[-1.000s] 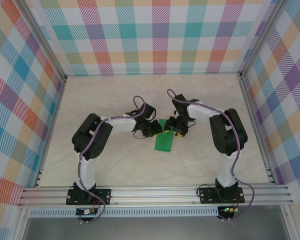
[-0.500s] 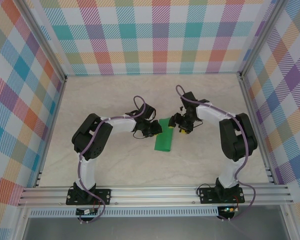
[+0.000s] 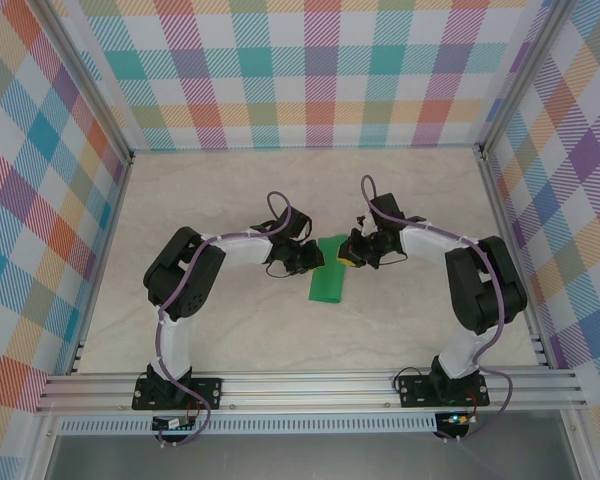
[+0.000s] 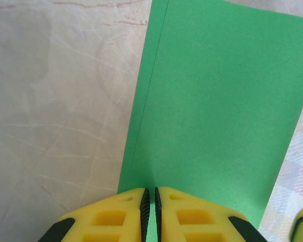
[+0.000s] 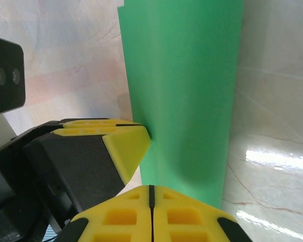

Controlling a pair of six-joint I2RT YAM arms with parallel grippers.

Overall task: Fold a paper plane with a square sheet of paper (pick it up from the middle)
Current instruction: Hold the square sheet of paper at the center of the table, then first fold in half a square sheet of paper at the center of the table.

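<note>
Top external: green sheet, its far end between left claw and right claw. Left wrist: left claw clenched on the sheet edge, which stretches ahead. Right wrist: right claw clenched shut, sheet just ahead of its tips

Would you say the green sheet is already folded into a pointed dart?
No, the green sheet lies as a plain narrow rectangle with square corners.
</note>
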